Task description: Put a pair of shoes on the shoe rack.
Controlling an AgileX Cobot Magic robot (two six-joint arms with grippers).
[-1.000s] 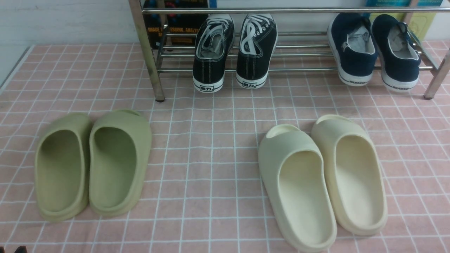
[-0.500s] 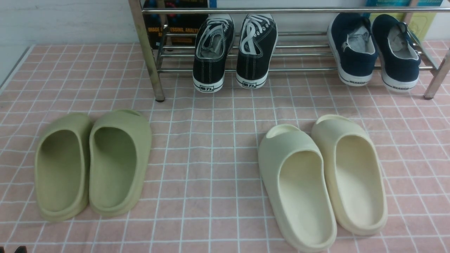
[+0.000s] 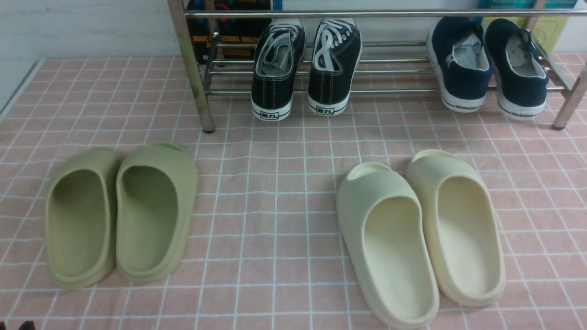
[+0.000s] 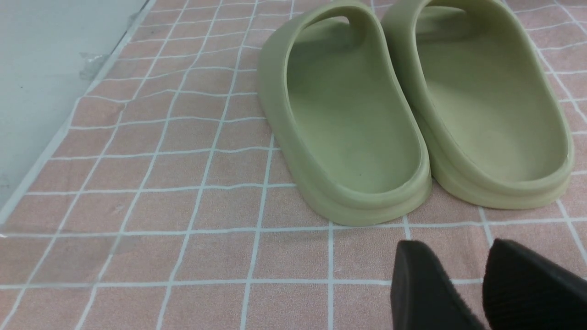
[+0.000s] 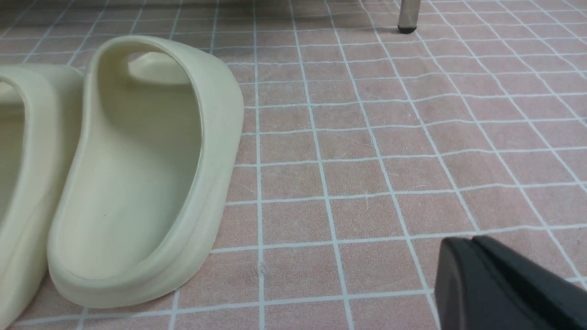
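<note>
The two navy-blue slip-on shoes [image 3: 461, 68] [image 3: 520, 73] rest side by side at the right end of the chrome shoe rack [image 3: 367, 13], heels toward me and white soles over the front rail. My left gripper [image 4: 456, 247] hangs low over the pink cloth just behind the heels of the green slippers [image 4: 348, 114]. Its fingers stand slightly apart and hold nothing. My right gripper [image 5: 472, 240] is shut and empty, low over the cloth beside the cream slippers [image 5: 137, 174]. One rack leg [image 5: 408, 18] shows far ahead of it.
A pair of black lace-up sneakers [image 3: 302, 68] sits on the rack's left half. Green slippers [image 3: 119, 215] lie front left and cream slippers [image 3: 422, 233] front right on the pink checked cloth [image 3: 275, 183]. The cloth's edge [image 4: 69, 123] runs along the left.
</note>
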